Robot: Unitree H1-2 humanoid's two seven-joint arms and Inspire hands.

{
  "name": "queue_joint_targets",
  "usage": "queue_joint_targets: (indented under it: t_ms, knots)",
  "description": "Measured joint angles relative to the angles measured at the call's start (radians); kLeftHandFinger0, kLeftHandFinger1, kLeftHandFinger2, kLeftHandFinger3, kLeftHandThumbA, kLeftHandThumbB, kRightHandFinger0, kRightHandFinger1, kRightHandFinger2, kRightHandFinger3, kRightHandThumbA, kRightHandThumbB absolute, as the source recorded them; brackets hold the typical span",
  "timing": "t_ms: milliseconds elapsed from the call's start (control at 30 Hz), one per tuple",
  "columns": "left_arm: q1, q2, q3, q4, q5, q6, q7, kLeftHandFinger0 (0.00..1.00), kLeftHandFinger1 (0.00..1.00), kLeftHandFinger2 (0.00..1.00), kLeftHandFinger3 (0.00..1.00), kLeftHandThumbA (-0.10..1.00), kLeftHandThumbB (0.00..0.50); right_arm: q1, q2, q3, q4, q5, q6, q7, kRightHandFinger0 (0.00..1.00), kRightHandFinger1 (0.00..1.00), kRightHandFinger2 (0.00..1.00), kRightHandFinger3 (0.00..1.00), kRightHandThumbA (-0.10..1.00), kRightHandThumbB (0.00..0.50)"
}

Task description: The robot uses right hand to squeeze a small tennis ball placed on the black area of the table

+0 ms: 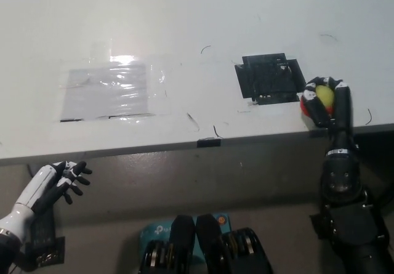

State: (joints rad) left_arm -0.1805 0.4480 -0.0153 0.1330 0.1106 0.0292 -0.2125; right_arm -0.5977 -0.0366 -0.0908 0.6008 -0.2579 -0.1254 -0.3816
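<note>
My black right hand (326,101) is shut on a small red and yellow tennis ball (324,95), whose top shows between the fingers. It holds the ball over the white table top, just right of the black taped area (268,77) and near the front edge. The black forearm runs almost straight down from the hand to the picture's bottom right. The black area itself has nothing on it. My white left hand (54,182) rests open below the table edge at the lower left.
The white table (197,28) fills the upper picture, its front edge running across at mid height. A shiny clear tape patch (111,92) lies at left centre. A small black tab (209,142) sits on the front edge.
</note>
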Motion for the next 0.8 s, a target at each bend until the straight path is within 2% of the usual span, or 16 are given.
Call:
queue_joint_targets:
  t_ms: [33, 67, 167, 233, 300, 333, 400, 500, 567, 800]
  knots:
    - [0.001, 0.000, 0.000, 0.000, 0.000, 0.000, 0.000, 0.36, 0.44, 0.51, 0.59, 0.91, 0.062, 0.000, 0.006, -0.016, -0.007, 0.019, 0.005, 0.002, 0.00, 0.00, 0.28, 0.36, -0.10, 0.000]
    - [0.002, 0.000, 0.000, 0.000, 0.000, 0.000, 0.000, 0.35, 0.43, 0.51, 0.58, 0.91, 0.079, 0.000, 0.013, -0.035, -0.014, 0.041, 0.010, 0.004, 0.00, 0.00, 0.27, 0.40, -0.10, 0.000]
    - [0.003, 0.000, 0.000, 0.000, 0.000, 0.000, 0.000, 0.36, 0.44, 0.51, 0.59, 0.94, 0.108, 0.000, 0.029, -0.076, -0.032, 0.091, 0.022, 0.009, 0.00, 0.00, 0.25, 0.39, -0.10, 0.000]
    - [0.004, 0.000, 0.000, 0.001, 0.000, 0.000, 0.000, 0.36, 0.44, 0.51, 0.59, 0.92, 0.079, 0.000, 0.046, -0.113, -0.056, 0.144, 0.033, 0.016, 0.00, 0.00, 0.24, 0.34, -0.10, 0.000]
    - [0.004, 0.000, 0.000, 0.001, 0.000, 0.000, 0.000, 0.36, 0.44, 0.51, 0.59, 0.92, 0.078, 0.000, 0.059, -0.140, -0.084, 0.185, 0.046, 0.022, 0.00, 0.00, 0.24, 0.33, -0.10, 0.000]
    - [0.004, 0.000, 0.000, 0.001, 0.000, 0.000, 0.000, 0.37, 0.45, 0.52, 0.60, 0.89, 0.067, 0.000, 0.066, -0.152, -0.098, 0.204, 0.051, 0.024, 0.00, 0.00, 0.22, 0.29, -0.10, 0.016]
    - [0.004, 0.000, 0.000, 0.000, 0.000, 0.000, 0.000, 0.37, 0.45, 0.53, 0.61, 0.89, 0.077, 0.000, 0.079, -0.176, -0.130, 0.249, 0.064, 0.030, 0.00, 0.00, 0.21, 0.24, -0.10, 0.044]
    - [0.004, 0.000, 0.000, 0.000, 0.000, 0.000, 0.000, 0.39, 0.46, 0.54, 0.61, 0.90, 0.074, 0.000, 0.093, -0.212, -0.183, 0.311, 0.085, 0.041, 0.00, 0.00, 0.21, 0.24, -0.10, 0.026]
    - [0.004, 0.000, 0.000, 0.000, 0.000, 0.000, 0.000, 0.39, 0.46, 0.54, 0.61, 0.90, 0.055, 0.000, 0.100, -0.231, -0.219, 0.352, 0.100, 0.043, 0.00, 0.00, 0.27, 0.27, -0.10, 0.000]
    - [0.004, 0.000, 0.000, -0.004, 0.001, 0.000, 0.000, 0.39, 0.46, 0.53, 0.60, 0.89, 0.039, 0.000, 0.122, -0.294, -0.369, 0.496, 0.152, 0.047, 0.00, 0.00, 0.30, 0.39, -0.10, 0.000]
